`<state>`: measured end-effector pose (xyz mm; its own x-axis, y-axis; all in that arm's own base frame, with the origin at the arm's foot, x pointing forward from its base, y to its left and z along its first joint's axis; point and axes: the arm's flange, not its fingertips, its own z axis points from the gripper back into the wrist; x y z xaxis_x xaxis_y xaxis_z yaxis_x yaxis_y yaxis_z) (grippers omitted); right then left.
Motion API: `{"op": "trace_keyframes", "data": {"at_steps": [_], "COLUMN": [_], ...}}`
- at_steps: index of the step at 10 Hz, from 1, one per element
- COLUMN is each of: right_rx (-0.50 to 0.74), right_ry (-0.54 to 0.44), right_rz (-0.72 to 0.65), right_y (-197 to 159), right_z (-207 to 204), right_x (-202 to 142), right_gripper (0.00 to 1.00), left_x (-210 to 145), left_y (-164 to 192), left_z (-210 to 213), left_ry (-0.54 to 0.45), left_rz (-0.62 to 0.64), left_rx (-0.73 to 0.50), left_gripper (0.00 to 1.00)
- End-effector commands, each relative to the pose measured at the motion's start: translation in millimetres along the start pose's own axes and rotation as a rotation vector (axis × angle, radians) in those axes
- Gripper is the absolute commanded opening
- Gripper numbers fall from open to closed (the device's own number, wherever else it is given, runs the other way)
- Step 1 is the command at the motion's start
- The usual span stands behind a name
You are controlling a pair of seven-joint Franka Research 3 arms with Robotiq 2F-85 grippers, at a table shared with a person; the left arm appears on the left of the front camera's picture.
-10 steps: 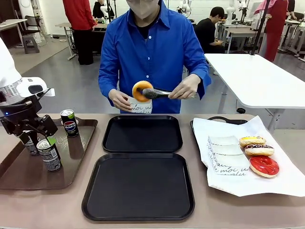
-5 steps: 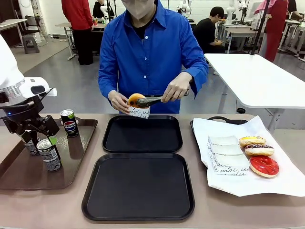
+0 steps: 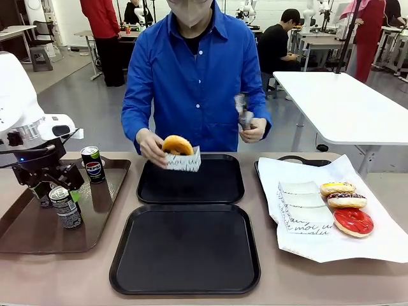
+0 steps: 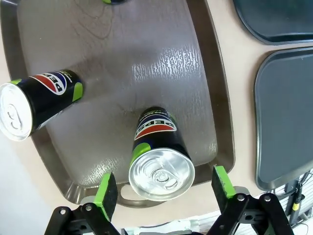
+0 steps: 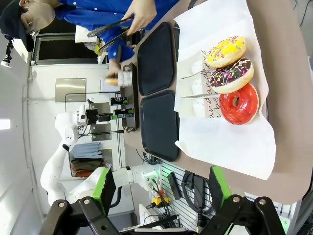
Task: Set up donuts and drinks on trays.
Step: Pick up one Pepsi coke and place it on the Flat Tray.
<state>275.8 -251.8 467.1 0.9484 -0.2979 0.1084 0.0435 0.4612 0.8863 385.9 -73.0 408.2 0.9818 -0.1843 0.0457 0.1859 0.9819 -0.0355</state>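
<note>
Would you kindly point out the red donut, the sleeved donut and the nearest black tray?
red donut (image 3: pixel 353 221): front view, its glazed top.
sleeved donut (image 3: pixel 176 145): front view, its golden top.
nearest black tray (image 3: pixel 185 248): front view, its bare floor.

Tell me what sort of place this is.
Likely a robotics lab staged as a donut counter: a white robot arm stands at the table, white work tables stand behind, and donuts lie on paper.
</note>
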Motion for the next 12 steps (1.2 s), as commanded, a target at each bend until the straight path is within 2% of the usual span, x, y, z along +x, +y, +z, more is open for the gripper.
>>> {"op": "trace_keyframes", "data": {"at_steps": [1, 4, 7, 9, 12], "right_rx": [0.005, 0.005, 0.005, 0.005, 0.005], "right_ry": [0.003, 0.003, 0.003, 0.003, 0.003], "right_rz": [-0.001, -0.001, -0.001, -0.001, -0.001], "right_y": [-0.8, -0.8, -0.8, -0.8, -0.8], "right_z": [0.8, 0.8, 0.8, 0.8, 0.8], "right_x": [-1.1, -1.1, -1.1, -1.1, -1.1], "right_gripper": [1.00, 1.00, 1.00, 1.00, 1.00], "left_x": [4.2, 14.0, 13.7, 16.0, 17.6], "left_y": [-5.7, -8.0, -6.9, -5.5, 0.3], "left_z": [-11.6, -17.3, -26.3, -26.6, -27.1], "left_ry": [-0.028, -0.064, -0.052, -0.004, -0.009], "left_rz": [0.055, 0.056, 0.069, 0.070, 0.096], "left_rx": [0.037, 0.095, 0.116, 0.095, 0.045], "left_gripper": [1.00, 1.00, 1.00, 1.00, 1.00]}}
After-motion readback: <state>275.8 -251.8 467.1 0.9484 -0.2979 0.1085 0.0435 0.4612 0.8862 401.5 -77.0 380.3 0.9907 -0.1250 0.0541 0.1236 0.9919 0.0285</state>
